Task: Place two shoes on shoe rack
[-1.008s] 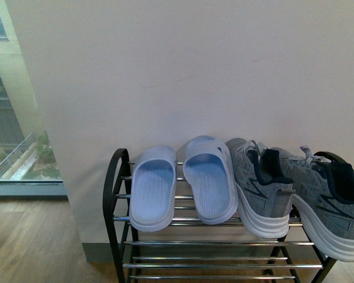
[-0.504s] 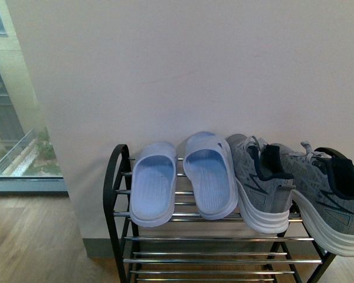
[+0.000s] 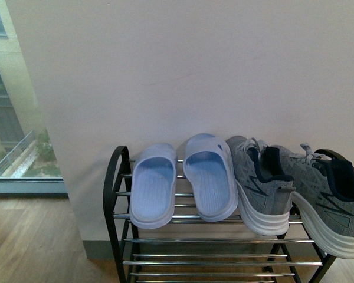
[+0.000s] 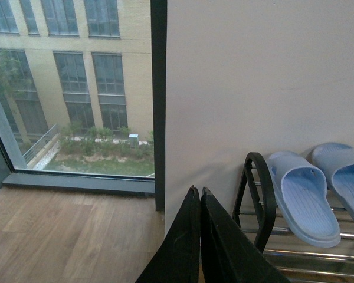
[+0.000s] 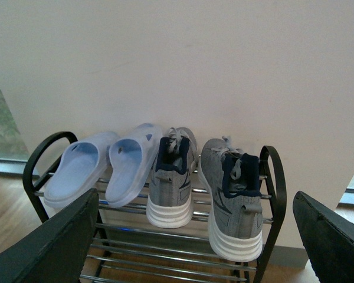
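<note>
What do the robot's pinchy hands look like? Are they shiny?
Not shiny. The left end effector has two flat, matte black fingers that taper to narrow tips. The right end effector has two broad, dark grey-black fingers with a dull, slightly rough surface. No cables or markings show on them, and the front view shows neither arm.

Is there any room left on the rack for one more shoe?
The shoe rack's top tier is crowded: two slides and two sneakers fill it rail to rail. The tiers of rods underneath look bare where visible.
</note>
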